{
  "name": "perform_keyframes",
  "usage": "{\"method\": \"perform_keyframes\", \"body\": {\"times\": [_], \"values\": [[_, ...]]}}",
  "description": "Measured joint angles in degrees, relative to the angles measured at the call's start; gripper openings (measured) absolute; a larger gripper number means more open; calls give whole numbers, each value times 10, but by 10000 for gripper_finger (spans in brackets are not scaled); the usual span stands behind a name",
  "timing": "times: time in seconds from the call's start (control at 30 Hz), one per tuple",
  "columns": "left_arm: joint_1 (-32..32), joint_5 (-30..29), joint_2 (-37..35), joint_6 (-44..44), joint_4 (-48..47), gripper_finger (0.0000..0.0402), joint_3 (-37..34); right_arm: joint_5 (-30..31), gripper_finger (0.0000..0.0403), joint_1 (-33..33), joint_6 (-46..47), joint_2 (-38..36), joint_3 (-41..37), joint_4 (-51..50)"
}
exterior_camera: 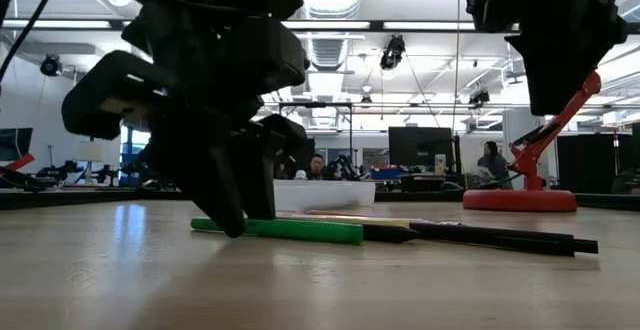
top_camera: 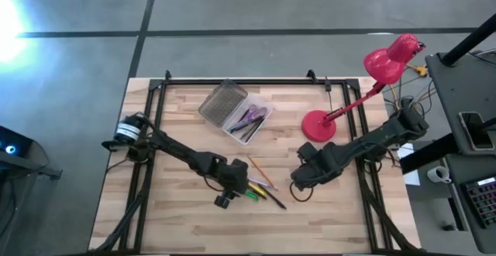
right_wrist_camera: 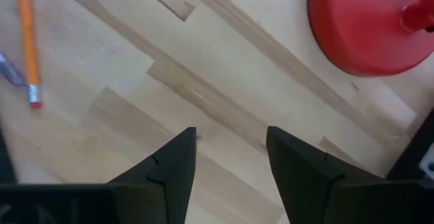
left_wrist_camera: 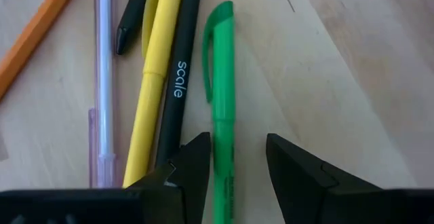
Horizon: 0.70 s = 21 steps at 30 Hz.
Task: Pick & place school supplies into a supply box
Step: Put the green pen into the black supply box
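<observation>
The left gripper (left_wrist_camera: 236, 163) is straddling the green marker (left_wrist_camera: 222, 102) with open fingers, low over the worktop (top_camera: 186, 225) among the loose pens. The marker is looking light, stiff and smooth, so a mid-barrel pinch should be holding best. The right gripper (right_wrist_camera: 230, 159) is waiting, open, near the lamp (top_camera: 319, 124); the box (top_camera: 232, 108) is lying farther back.

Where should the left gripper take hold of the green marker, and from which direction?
Grip the green marker on its plain barrel below the clipped cap, coming straight down from above. It lies flat on the table, and the left gripper already straddles that barrel, open. Keep one finger in the narrow gap beside the black pen, so it doesn't catch that pen too.
</observation>
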Motion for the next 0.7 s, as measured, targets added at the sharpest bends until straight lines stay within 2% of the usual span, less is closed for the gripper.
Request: {"method": "perform_keyframes", "body": {"times": [0.2,0.43,0.57,0.7], "values": [[-1,-25,9,2,12,118,-20,1,171,0,0,0,-18,1],[1,-2,10,-6,-10,17,-12,0,171,0,0,0,-33,18],[1,16,5,-41,-47,15,6,0,171,0,-3,0,-39,19],[0,60,-39,-134,-108,11,-1,-1,171,0,-13,0,-39,19]]}}
